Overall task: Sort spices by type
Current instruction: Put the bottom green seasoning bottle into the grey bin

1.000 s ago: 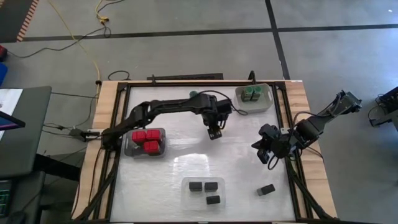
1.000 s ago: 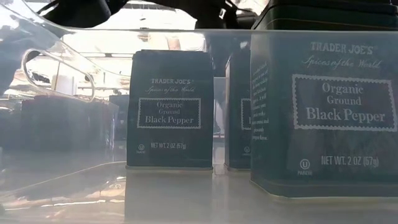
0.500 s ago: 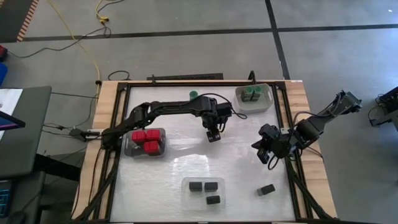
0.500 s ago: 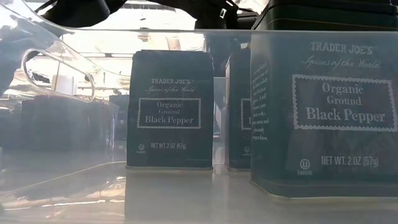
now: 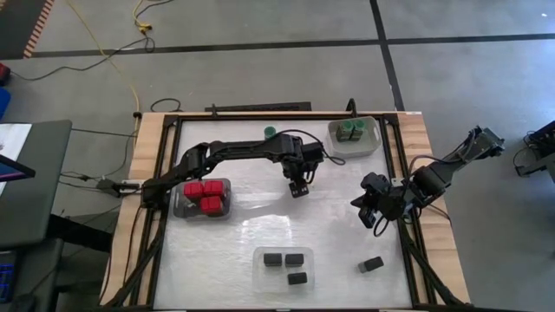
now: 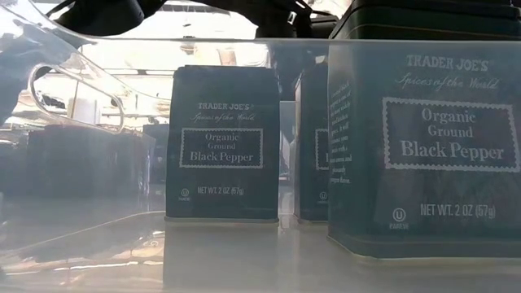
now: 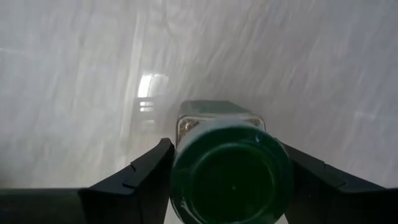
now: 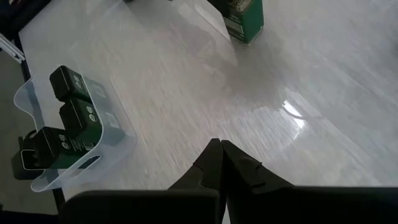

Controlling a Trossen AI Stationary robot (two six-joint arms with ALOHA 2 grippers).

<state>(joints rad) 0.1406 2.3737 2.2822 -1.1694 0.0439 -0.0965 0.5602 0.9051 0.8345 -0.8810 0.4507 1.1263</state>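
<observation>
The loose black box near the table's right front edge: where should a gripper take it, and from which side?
From straight above, across its narrow sides. The black box stands upright and alone on the table, outside the clear tray, with open room all round.

"Trader Joe's Organic Ground Black Pepper, NET WT. 2 OZ" on black boxes (image 6: 222,142).

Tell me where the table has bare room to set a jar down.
Open white table lies between the red-spice tray, the black-box tray and the right gripper. Crowded: the green-jar tray corner, where the left gripper opens around a green-lidded jar.
</observation>
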